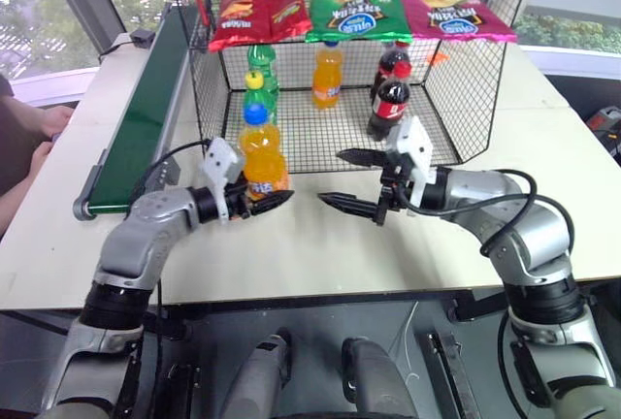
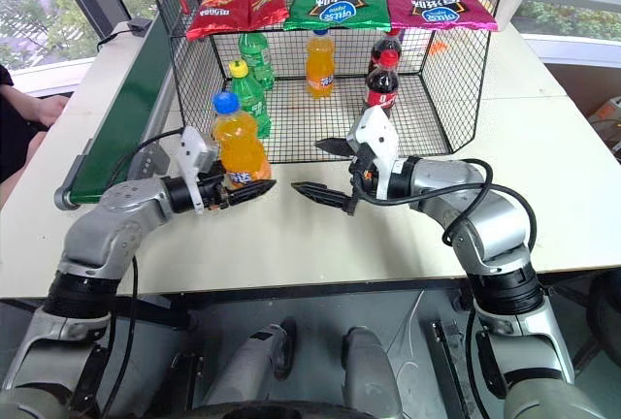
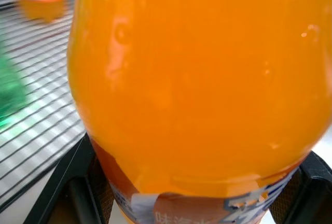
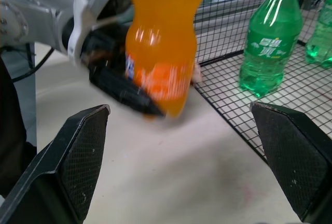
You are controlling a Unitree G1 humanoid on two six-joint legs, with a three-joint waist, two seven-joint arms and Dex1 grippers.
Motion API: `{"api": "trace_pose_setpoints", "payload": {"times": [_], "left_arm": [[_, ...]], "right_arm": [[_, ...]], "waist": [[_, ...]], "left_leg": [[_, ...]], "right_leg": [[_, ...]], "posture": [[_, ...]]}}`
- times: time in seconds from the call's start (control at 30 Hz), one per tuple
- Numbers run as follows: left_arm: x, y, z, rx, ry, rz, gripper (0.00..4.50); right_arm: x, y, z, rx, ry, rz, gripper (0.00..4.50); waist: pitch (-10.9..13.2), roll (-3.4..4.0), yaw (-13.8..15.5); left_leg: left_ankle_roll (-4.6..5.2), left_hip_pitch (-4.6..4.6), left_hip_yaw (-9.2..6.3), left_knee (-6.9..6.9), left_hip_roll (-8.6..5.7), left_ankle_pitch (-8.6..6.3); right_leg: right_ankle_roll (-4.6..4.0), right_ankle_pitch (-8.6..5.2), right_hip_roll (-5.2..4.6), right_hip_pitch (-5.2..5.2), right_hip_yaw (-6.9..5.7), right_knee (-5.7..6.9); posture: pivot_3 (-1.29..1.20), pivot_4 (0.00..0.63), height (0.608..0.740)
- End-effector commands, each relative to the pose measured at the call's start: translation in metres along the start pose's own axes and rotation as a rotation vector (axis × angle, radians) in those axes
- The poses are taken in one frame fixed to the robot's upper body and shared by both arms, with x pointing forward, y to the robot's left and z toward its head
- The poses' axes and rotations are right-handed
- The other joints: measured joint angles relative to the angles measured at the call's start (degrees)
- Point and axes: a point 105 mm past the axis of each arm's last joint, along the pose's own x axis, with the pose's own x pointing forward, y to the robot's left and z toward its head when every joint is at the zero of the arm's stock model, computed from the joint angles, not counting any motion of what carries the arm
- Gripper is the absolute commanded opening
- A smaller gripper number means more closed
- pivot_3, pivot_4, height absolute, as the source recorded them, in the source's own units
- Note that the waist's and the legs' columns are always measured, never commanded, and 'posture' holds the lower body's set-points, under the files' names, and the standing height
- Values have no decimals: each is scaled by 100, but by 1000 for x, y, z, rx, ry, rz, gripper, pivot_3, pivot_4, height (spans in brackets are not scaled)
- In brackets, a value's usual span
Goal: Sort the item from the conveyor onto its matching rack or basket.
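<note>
So the left gripper (image 1: 260, 202) is clamped tight on the orange soda bottle (image 1: 261, 152), grabbing it low down around the label, with the bottle standing upright above the table (image 1: 320, 244), just off the near left corner of the wire cage (image 1: 456, 99). That means the pickup part looks done to me: the bottle is off the conveyor (image 1: 146, 113), which runs along the left side of the table and has nothing on the stretch I can see. What's left is the actual sorting, getting it into the cage, and I'd guess next to the other orange bottle (image 1: 327, 77) standing in the middle toward the far side, between the green soda bottles (image 1: 262, 75) on the left and the cola bottles (image 1: 391, 94) on the right. The right gripper (image 1: 351, 182) has its jaws spread wide and holds nothing; it sits just right of the bottle, pointing left at it, so it looks like a handover could be the plan, but that's only my read. Pose-wise, both forearms reach in roughly level from either side, grippers facing each other over the near part of the table. Chip bags (image 1: 354, 7) lie on top of the cage.
</note>
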Motion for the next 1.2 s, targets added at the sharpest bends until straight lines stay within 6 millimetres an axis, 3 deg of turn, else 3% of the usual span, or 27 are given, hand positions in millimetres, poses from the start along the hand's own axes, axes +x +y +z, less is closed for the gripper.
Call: {"api": "trace_pose_setpoints", "payload": {"times": [0.03, 0.33, 0.7, 0.77, 0.87, 0.9, 1.2], "left_arm": [[12, -14, 15, 100, -40, -101, 2996], [36, -32, 20, 159, -66, -208, 2996], [40, -39, 25, 172, -78, -233, 2996], [39, -40, 24, 172, -76, -233, 2997], [37, -40, 24, 169, -75, -229, 2997], [37, -39, 24, 168, -76, -226, 2997], [41, -31, 23, 132, -39, -156, 2997]], "right_arm": [[-1, 0, 16, -75, -26, 2, 4500], [11, 1, 22, -69, -55, 18, 4500], [22, 0, 27, -90, -76, 51, 4500], [23, -1, 27, -93, -79, 52, 3971], [23, 0, 28, -91, -91, 65, 2688], [23, 0, 29, -90, -96, 71, 2489], [27, 1, 32, -95, -108, 71, 2489]], "waist": [[0, 0, 0], [0, 0, -9], [0, 0, -7], [0, 0, -7], [0, 0, -8], [0, 0, -7], [0, 0, -8]], "left_leg": [[0, 0, 0, 1, 0, 0], [2, 1, -1, 4, 0, 0], [5, 3, -1, 10, -1, 2], [10, 3, -1, 10, -1, 6], [11, 4, -1, 10, -2, 6], [12, 4, -1, 10, -2, 7], [12, 6, -1, 12, -2, 7]], "right_leg": [[0, 0, 0, 1, 0, -1], [2, 1, 0, 3, 0, 0], [3, 1, 2, 4, -2, 8], [4, 2, 3, 4, -2, 8], [4, 2, 4, 4, -2, 11], [4, 2, 4, 4, -2, 12], [4, 2, 4, 3, -2, 18]], "posture": [[0, 150, 738], [0, 150, 738], [0, 150, 738], [0, 150, 738], [0, 150, 738], [0, 150, 738], [0, 150, 738]]}}
